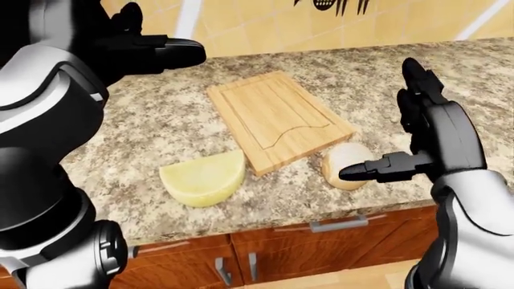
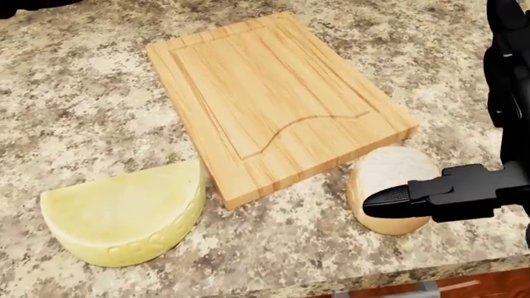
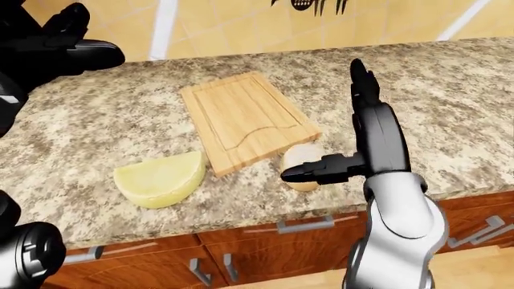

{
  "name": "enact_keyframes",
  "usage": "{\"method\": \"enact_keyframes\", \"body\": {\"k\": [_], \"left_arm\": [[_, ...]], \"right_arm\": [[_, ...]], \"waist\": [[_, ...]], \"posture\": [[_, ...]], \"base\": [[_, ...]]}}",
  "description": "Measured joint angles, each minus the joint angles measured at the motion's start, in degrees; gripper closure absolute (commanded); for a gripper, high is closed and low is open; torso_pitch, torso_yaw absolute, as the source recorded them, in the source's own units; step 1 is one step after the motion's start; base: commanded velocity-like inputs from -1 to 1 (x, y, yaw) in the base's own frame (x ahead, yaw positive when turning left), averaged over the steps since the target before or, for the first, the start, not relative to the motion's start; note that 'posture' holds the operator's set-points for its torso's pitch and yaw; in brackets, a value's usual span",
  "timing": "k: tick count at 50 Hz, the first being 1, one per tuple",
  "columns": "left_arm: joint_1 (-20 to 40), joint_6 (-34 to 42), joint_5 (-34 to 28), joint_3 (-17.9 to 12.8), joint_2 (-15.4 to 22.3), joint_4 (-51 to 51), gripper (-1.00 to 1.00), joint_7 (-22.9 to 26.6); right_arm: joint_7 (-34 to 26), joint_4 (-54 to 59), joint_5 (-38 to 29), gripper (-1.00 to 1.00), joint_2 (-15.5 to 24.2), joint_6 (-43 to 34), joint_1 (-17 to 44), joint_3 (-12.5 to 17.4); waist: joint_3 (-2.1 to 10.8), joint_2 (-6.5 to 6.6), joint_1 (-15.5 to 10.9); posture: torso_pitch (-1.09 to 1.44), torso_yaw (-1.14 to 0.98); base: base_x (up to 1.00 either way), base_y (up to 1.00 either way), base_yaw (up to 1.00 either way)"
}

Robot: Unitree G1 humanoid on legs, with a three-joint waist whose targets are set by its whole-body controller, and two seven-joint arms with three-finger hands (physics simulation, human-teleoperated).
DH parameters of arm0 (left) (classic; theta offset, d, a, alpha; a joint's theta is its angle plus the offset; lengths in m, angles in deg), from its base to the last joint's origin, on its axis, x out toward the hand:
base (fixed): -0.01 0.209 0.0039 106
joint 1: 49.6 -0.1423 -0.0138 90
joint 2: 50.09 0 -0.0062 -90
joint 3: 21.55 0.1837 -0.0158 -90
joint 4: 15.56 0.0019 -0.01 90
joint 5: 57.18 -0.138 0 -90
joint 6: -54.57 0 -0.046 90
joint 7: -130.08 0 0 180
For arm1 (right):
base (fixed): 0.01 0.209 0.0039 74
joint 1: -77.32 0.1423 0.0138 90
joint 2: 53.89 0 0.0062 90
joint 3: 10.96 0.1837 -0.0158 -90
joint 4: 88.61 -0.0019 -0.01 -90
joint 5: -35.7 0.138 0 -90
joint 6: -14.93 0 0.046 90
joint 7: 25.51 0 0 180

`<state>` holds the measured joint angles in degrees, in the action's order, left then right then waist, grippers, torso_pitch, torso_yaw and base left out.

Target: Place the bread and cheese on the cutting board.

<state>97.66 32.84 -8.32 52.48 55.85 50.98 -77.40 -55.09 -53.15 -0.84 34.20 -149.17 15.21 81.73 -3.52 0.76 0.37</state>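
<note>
Head view showed a speckled granite desk carrying everything, with one wooden board lying flat near its middle and bare of food. One half-wheel of cheese sat on the desk just beside the board's lower left corner, apart from it, and one stub of bread stood by the board's lower right corner, close to its edge. So neither item was on the board; as far as could be judged, both placements were left to do, and the bread looked to be first. The right robot hand was spread open, one dark finger stretched across the bread's lower side while the others stood up well clear of it; whether that finger touched the crust could not be told. The left robot hand, seen in the left-eye view, hung open above the desk's upper left part, well away from the cheese, holding nothing.
</note>
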Motion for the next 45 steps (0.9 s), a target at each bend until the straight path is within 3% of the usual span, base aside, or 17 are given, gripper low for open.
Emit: {"method": "enact_keyframes", "body": {"k": [7, 13, 21, 31, 45], "left_arm": [[0.13, -0.01, -0.40, 0.35, -0.34, 0.29, -1.00, 0.61], [0.05, -0.06, -0.94, 0.20, -0.58, 0.11, -1.00, 0.95], [-0.07, 0.44, -1.05, 0.08, -0.69, -0.18, -1.00, 0.91], [-0.08, 0.78, -1.03, 0.10, -0.90, -0.57, -1.00, 0.80], [0.05, 0.92, -1.34, 0.09, -1.15, -0.70, -1.00, 1.12]], "right_arm": [[-0.69, -1.87, -1.52, -1.00, 0.94, -0.71, 0.60, 0.62], [-0.35, -0.82, -0.67, -1.00, -0.55, 1.44, -1.79, 1.15], [1.77, 0.78, 0.47, -1.00, -4.68, 6.25, -7.40, -1.20], [4.51, 2.80, 0.99, -1.00, -7.65, 11.83, -12.95, -1.55], [7.34, 6.54, 3.18, -1.00, -8.73, 16.27, -15.17, -0.37]], "waist": [[0.34, 0.16, 0.19], [0.41, 0.07, 0.10], [0.57, 0.11, 0.12], [0.88, 0.04, 0.13], [1.02, 0.08, 0.08]], "posture": [[0.00, 0.00], [0.00, 0.00], [0.00, 0.00], [0.00, 0.00], [0.00, 0.00]], "base": [[0.00, 0.00, 0.00], [0.00, 0.00, 0.00], [0.00, 0.00, 0.00], [0.00, 0.00, 0.00], [0.00, 0.00, 0.00]]}}
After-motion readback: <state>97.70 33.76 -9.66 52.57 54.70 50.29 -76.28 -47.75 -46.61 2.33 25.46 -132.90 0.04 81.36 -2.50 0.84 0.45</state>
